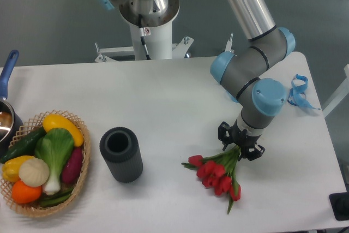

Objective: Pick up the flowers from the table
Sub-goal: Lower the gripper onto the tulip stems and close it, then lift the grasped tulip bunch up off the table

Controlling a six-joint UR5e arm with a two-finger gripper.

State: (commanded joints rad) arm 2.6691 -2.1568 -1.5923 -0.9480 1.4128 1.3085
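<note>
The flowers [216, 175], a bunch of red tulips with green stems, lie on the white table [163, 96] at the front right, heads toward the front edge. My gripper [240, 149] points down over the stem end, its black fingers closed in around the stems. The stem ends are hidden under the gripper. The blooms look slightly shifted along with the gripper.
A black cylinder vase [120, 154] stands left of the flowers. A wicker basket [82, 135] of vegetables sits at the front left, with a pot [5, 118] behind it. Curled blue ribbon [299, 92] lies at the right edge. The robot base [147, 20] is at the back.
</note>
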